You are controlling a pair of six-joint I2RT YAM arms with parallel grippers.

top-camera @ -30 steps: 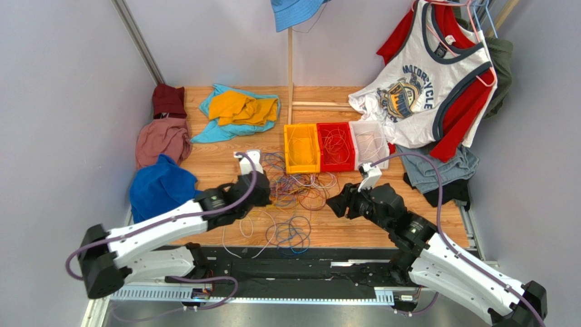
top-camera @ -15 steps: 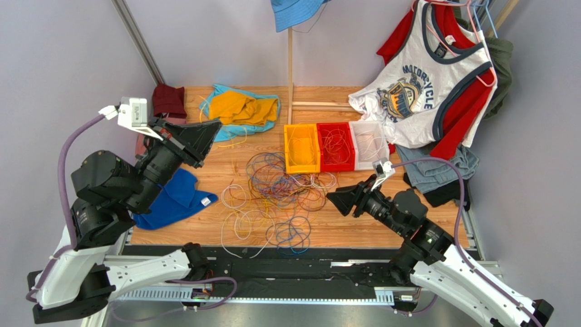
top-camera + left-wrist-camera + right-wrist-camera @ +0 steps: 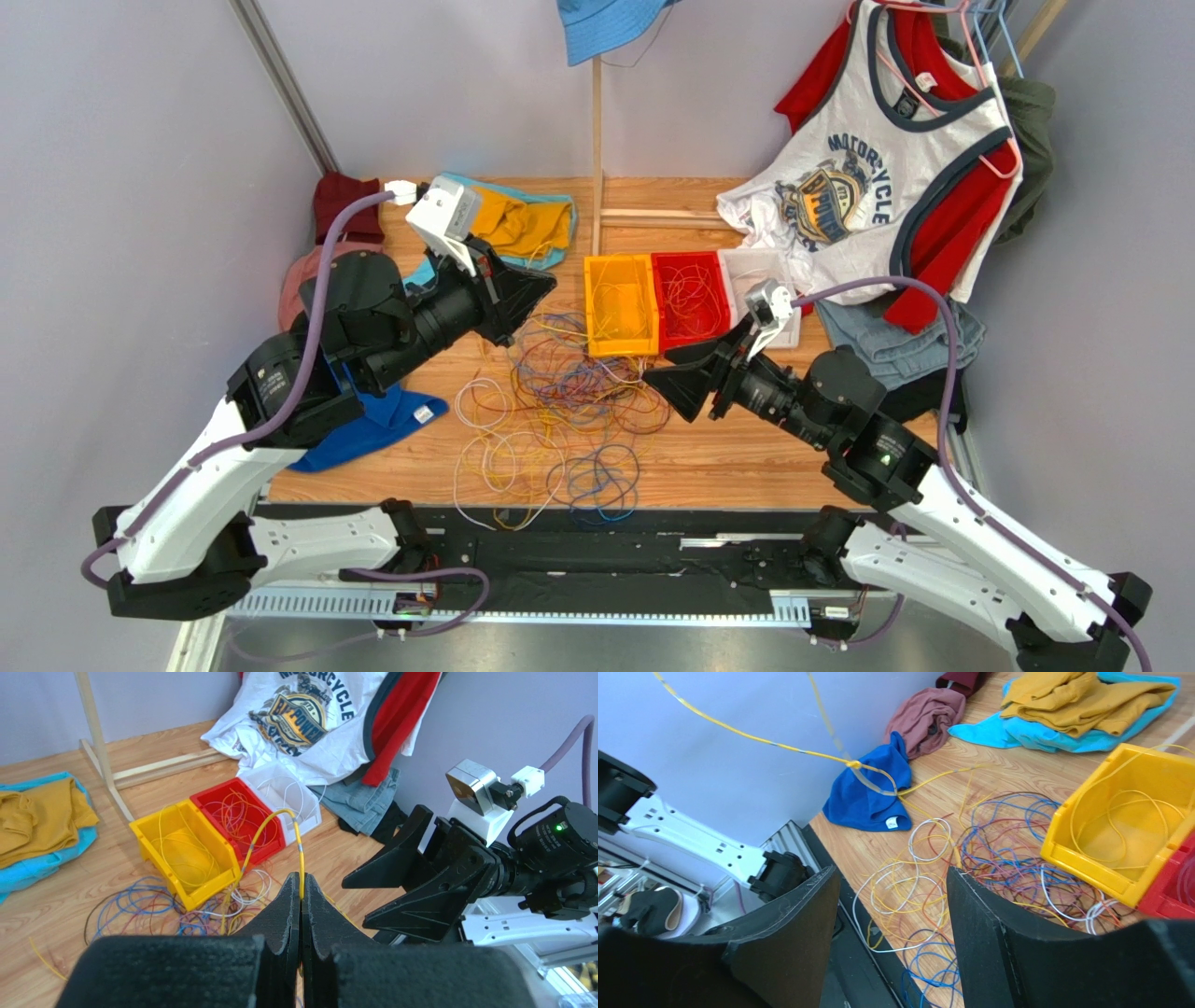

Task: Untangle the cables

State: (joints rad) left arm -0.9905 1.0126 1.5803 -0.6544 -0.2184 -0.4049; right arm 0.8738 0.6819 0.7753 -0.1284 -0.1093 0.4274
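Note:
A tangle of thin cables [image 3: 575, 406] in blue, purple, yellow, white and orange lies on the wooden table in front of three bins. My left gripper [image 3: 540, 294] is raised over the back of the tangle. It is shut on a yellow cable [image 3: 281, 815], which arcs from the fingertips [image 3: 300, 878] down towards the pile. The same yellow cable [image 3: 773, 742] crosses the right wrist view high up, with a knot in it. My right gripper [image 3: 671, 392] is open and empty, to the right of the tangle [image 3: 990, 833] and pointing left.
A yellow bin [image 3: 620, 304], a red bin [image 3: 690, 298] and a clear bin [image 3: 769, 287] hold coiled cables. A blue cloth [image 3: 351, 427], a pink cloth [image 3: 302, 280] and a yellow and teal cloth [image 3: 526, 224] lie at the left and back. Hanging shirts [image 3: 870, 168] and jeans [image 3: 898, 343] are at the right. A wooden pole [image 3: 596, 140] stands at the back.
My left arm has lifted from the tangle, swung out left, then come back over the pile's rear with the yellow cable. The right gripper rose and shifted slightly left. The blue cloth stayed in place.

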